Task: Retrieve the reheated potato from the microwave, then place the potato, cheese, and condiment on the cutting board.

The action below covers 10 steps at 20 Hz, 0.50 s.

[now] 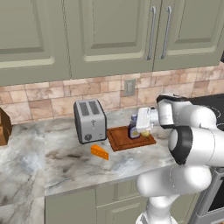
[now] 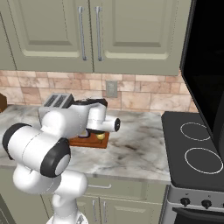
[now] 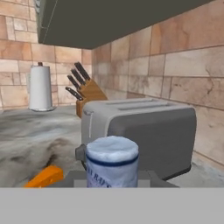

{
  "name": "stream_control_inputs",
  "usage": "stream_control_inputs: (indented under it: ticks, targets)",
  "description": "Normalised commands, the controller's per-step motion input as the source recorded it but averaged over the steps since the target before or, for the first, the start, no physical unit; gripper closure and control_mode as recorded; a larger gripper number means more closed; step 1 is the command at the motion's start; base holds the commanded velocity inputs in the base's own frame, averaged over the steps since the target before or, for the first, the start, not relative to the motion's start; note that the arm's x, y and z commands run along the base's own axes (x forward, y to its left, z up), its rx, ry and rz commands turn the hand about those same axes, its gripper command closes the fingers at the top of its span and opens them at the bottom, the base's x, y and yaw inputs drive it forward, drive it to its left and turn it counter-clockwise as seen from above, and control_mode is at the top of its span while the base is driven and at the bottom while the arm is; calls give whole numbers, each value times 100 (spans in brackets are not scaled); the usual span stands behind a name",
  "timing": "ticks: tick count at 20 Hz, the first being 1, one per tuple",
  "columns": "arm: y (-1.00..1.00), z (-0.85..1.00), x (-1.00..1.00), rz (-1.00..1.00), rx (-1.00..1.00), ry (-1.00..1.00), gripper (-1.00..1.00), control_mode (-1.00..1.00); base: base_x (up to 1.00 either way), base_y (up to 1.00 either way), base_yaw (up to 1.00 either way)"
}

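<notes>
Condiment [image 1: 133, 129] bottle upright on reddish cutting board [image 1: 122, 139], potato [image 2: 100, 136] on the board's right part. Orange cheese [image 1: 99, 152] wedge on surface left-near of board, apart. Black microwave [image 2: 205, 65] far right.

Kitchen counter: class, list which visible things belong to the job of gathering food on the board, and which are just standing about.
Job: cutting board, condiment, potato, cheese, microwave.
Standing about: toaster, knife block, paper towel roll, stove.

One toaster [image 1: 90, 120], one cutting board [image 1: 119, 138], one cheese [image 1: 99, 152], one condiment [image 1: 133, 128] (potato [image 2: 100, 136] too).
</notes>
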Motion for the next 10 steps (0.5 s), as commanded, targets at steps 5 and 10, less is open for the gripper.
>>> stream_control_inputs:
  ticks: [5, 10]
  targets:
    - [-2, -12, -1, 0, 1, 0, 100, -100, 0, 0, 0]
    - [0, -6, 0, 0, 9, 0, 100, -100, 0, 0, 0]
